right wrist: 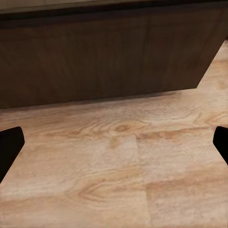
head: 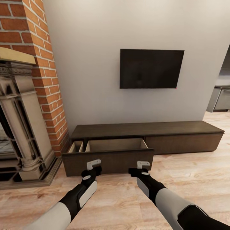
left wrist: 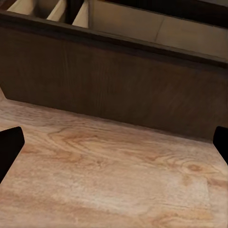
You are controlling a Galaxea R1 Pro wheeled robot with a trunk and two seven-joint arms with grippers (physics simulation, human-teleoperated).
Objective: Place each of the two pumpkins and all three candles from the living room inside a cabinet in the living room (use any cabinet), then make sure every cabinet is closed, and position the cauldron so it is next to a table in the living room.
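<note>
The long dark-brown cabinet [head: 143, 129] stands against the wall, with its left drawer [head: 108, 161] pulled out. The drawer's pale interior [head: 115, 145] holds nothing that I can see. Both grippers hover low over the floor just short of the drawer front. My left gripper [head: 92, 171] is open, and its wrist view faces the drawer front [left wrist: 118, 80] with the fingertips [left wrist: 9, 142] far apart. My right gripper [head: 138, 171] is open too, facing the same dark panel [right wrist: 104, 57]. The pumpkins, candles and cauldron are out of view.
A brick chimney [head: 48, 80] and a stone fireplace surround [head: 22, 127] stand close on the left of the cabinet. A black TV [head: 150, 68] hangs on the wall above. Grey kitchen cupboards [head: 220, 99] show at the far right. Wood floor [head: 191, 172] spreads to the right.
</note>
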